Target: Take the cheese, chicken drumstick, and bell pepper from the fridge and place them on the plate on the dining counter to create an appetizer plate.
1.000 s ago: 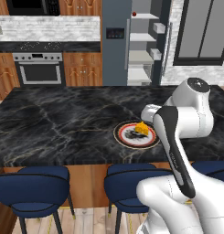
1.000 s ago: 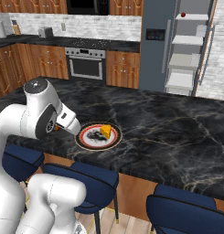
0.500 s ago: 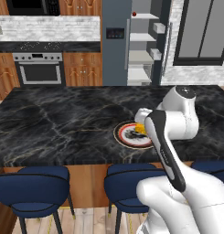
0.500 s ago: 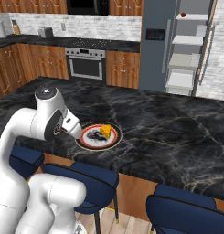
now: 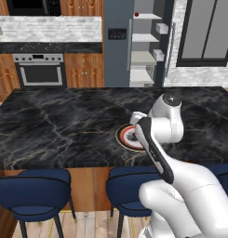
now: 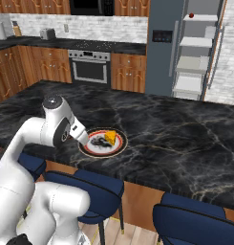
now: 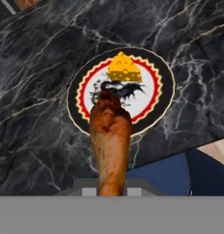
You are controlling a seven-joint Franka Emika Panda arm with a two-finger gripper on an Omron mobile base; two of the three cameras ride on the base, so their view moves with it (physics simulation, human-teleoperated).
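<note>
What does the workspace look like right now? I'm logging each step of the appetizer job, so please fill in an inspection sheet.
Surface: black marble counter with white veins, wooden base, blue stools at its near edge.
Job's things: plate on the counter; cheese lying on it; drumstick held above the plate's near side; a small red thing, likely the pepper, on the top shelf of the open fridge.
Clutter: nothing seen.
Grippers: pincer shut on the drumstick, over the plate.
Cables: nothing seen.
Surroundings: steel oven, wooden cabinets, grey brick wall.
</note>
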